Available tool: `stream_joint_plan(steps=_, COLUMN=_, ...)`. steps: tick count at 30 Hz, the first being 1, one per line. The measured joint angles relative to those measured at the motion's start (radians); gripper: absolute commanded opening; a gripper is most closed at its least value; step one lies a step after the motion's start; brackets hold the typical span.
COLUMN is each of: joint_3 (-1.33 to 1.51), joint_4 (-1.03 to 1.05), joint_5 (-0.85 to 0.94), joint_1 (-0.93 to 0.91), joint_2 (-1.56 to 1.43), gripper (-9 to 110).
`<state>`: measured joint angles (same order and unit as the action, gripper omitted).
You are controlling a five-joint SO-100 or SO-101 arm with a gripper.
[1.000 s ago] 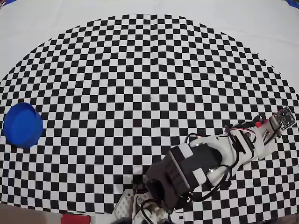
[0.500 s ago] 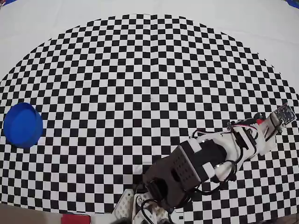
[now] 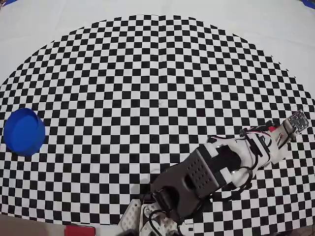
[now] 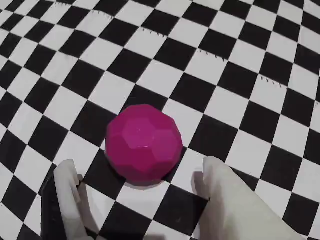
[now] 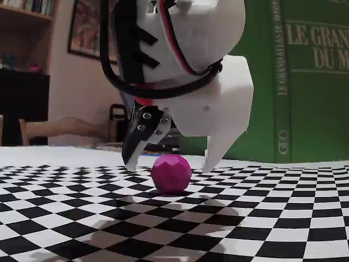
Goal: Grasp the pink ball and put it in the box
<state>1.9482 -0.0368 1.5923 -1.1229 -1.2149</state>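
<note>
surface: black-and-white checkered mat (image 3: 147,88) on white tabletop (image 3: 59,19) | on mat: pink ball (image 4: 144,144), resting near right edge in overhead view | on mat: blue box (image 3: 23,132), far left, upright | robot base (image 3: 157,219) at bottom edge

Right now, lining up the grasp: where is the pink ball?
In the wrist view the pink ball rests on the checkered cloth, centered just ahead of the open gripper.

Colours in front of you: magenta, blue, black and white.
Your ball (image 4: 144,144) is magenta-pink at the centre of the wrist view; the cup (image 3: 23,132) is bright blue at the overhead view's left edge; the cloth (image 3: 147,88) is black-and-white checkered; the gripper (image 5: 170,164) is white, its cables black and red.
</note>
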Motion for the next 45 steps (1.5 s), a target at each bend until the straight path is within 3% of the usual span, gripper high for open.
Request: stream_joint_plan(steps=45, joint_3=-0.238, joint_4=0.006, joint_5=0.0, joint_1=0.0, joint_2=0.235, gripper=28)
